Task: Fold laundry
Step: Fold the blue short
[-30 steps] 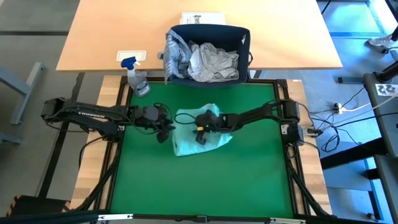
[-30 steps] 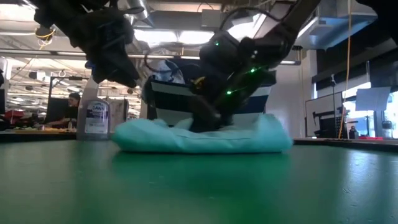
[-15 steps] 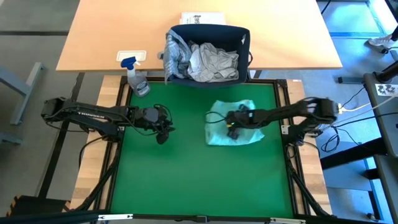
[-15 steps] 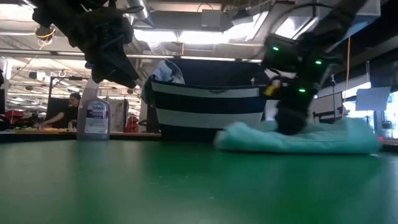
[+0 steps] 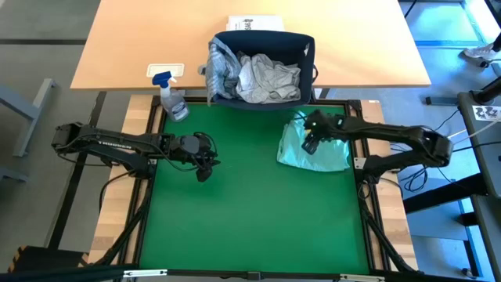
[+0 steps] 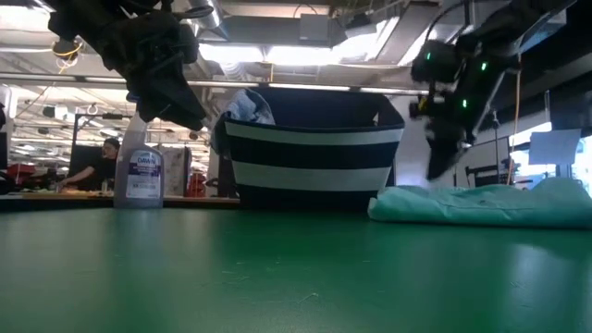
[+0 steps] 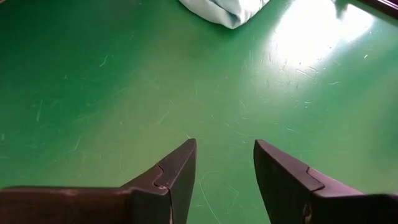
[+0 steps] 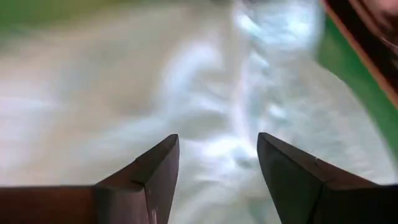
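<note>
The folded mint-teal garment (image 5: 315, 150) lies flat on the green mat, near its far right corner; it also shows in the low view (image 6: 481, 205) and the left wrist view (image 7: 224, 9). My right gripper (image 5: 308, 139) is open just above the garment's far left part, clear of it in the low view (image 6: 437, 166); its wrist view looks down on the cloth (image 8: 211, 93). My left gripper (image 5: 205, 166) hovers open and empty over the mat's left middle (image 7: 224, 163). The white t-shirt (image 5: 270, 78) and the grey-blue striped shirt (image 5: 219, 66) lie heaped in the basket.
The navy-and-white striped basket (image 5: 307, 48) stands at the mat's far edge, just beyond the mint garment. A spray bottle (image 5: 174, 98) stands at the far left corner. Papers (image 5: 254, 23) lie on the wooden table behind. A person (image 6: 104, 162) sits far off in the room.
My right gripper, pressing down on the mint garment, has dragged it along the mat from the middle toward the right and far edges, then risen off it. The garment stays folded and flat. My left gripper has kept still.
</note>
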